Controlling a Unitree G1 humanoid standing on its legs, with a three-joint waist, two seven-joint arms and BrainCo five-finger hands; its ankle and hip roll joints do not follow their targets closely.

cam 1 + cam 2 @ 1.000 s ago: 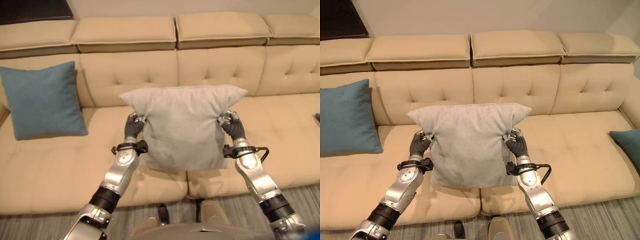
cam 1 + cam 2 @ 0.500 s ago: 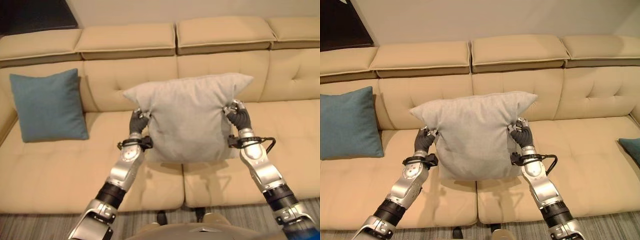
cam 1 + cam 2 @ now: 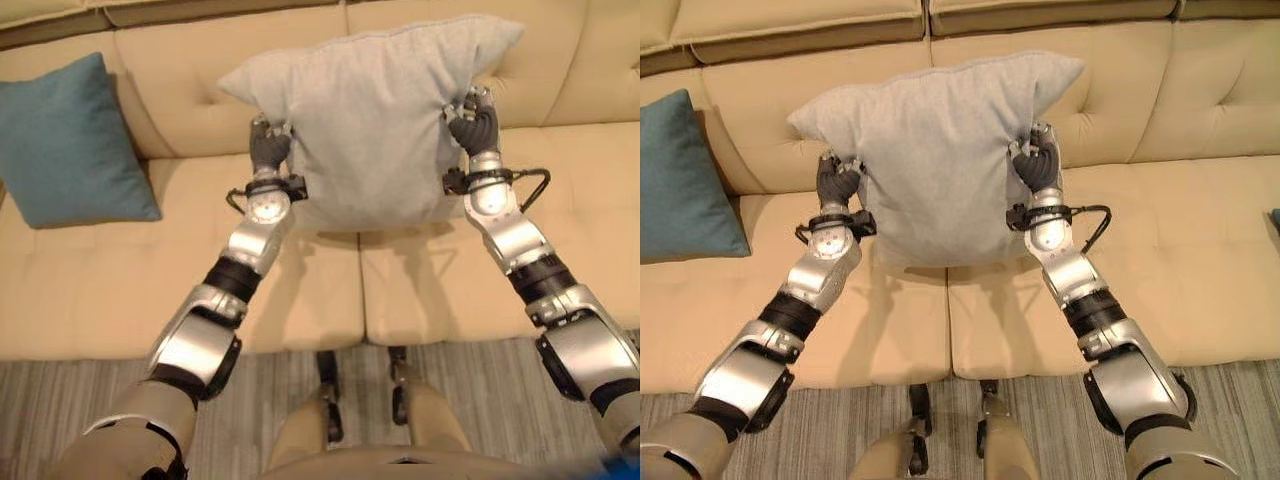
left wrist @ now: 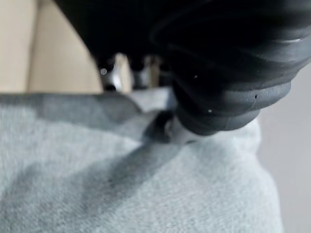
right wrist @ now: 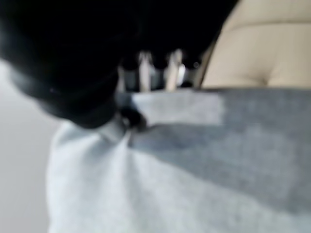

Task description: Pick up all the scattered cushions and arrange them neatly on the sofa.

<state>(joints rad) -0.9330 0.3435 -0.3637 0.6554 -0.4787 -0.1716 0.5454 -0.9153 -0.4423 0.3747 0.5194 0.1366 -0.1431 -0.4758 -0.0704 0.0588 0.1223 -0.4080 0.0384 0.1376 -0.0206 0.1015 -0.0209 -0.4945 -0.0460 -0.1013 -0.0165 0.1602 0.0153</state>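
The left hand (image 3: 268, 146) and right hand (image 3: 474, 124) each clenched a side of the grey cushion (image 3: 372, 120), raised in the upper centre against the sofa (image 3: 120, 290) backrest; a blue cushion (image 3: 68, 140) leaned upper left; no writing was legible

A home living room, by the look of it. A long beige sofa (image 3: 1160, 250) with a button-tufted back and padded headrests runs across the whole scene, standing against a plain pale wall. A teal cushion (image 3: 70, 140) leans on its back at the left, a grey cushion (image 3: 935, 150) is held up in front of it, and striped grey carpet (image 3: 1040, 385) covers the floor below.
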